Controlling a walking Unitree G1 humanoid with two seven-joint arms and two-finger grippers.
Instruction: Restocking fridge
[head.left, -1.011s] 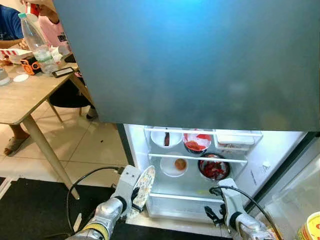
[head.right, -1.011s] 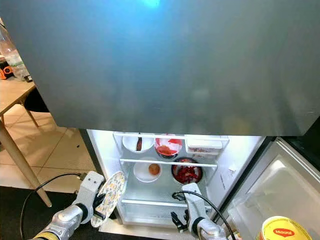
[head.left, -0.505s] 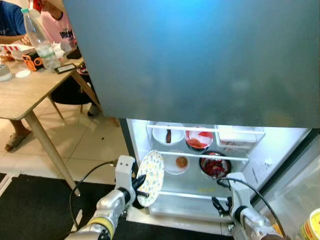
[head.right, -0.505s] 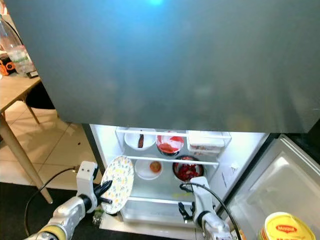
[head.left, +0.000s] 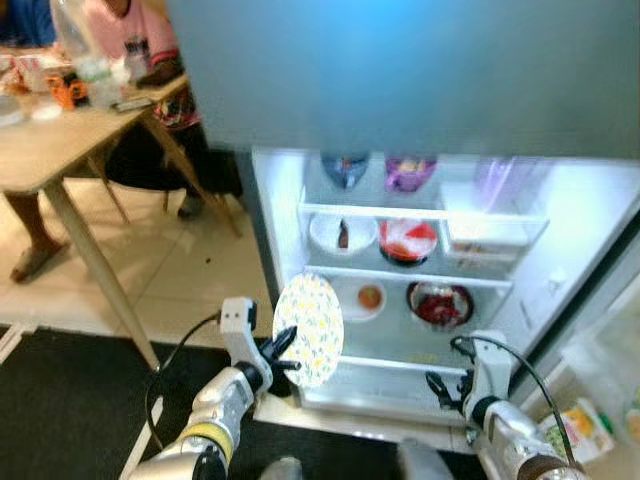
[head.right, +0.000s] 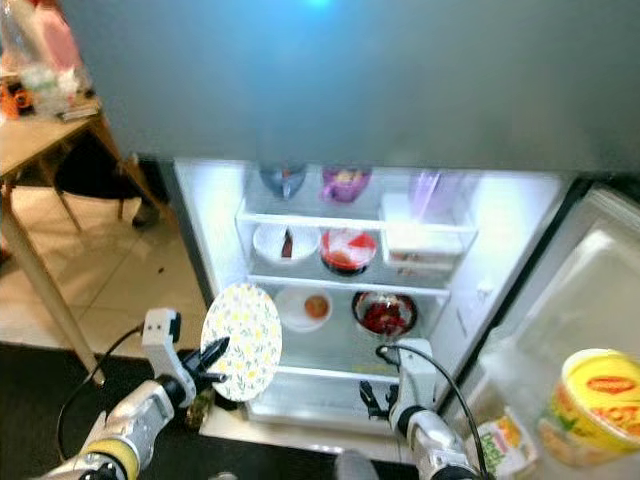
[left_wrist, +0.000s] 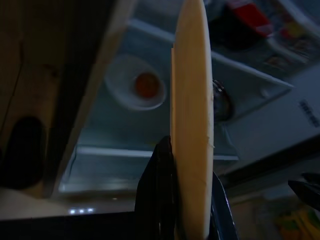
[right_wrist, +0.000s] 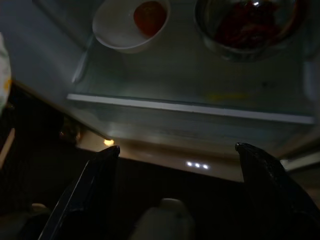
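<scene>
My left gripper (head.left: 284, 349) is shut on the lower rim of a round floral plate (head.left: 308, 330). The plate stands on edge in front of the open fridge's lower left. In the left wrist view the plate (left_wrist: 192, 115) is edge-on between the black fingers (left_wrist: 159, 195). My right gripper (right_wrist: 176, 149) is open and holds nothing, low before the bottom glass shelf (right_wrist: 190, 107). On the shelf above sit a white bowl with something orange (head.left: 368, 298) and a metal bowl of red food (head.left: 439, 303).
The higher shelf holds a white bowl (head.left: 340, 232), a red-topped bowl (head.left: 407, 240) and a white box (head.left: 483, 232). The fridge door (head.right: 560, 330) stands open at right with a yellow tub (head.right: 598, 395). A wooden table (head.left: 60, 150) with seated people is at left; a black mat (head.left: 80, 400) lies below.
My left gripper has lowered the plate and turned its patterned face toward me, closer to the fridge opening. The camera has shifted, so a higher shelf now shows. The right gripper has stayed low.
</scene>
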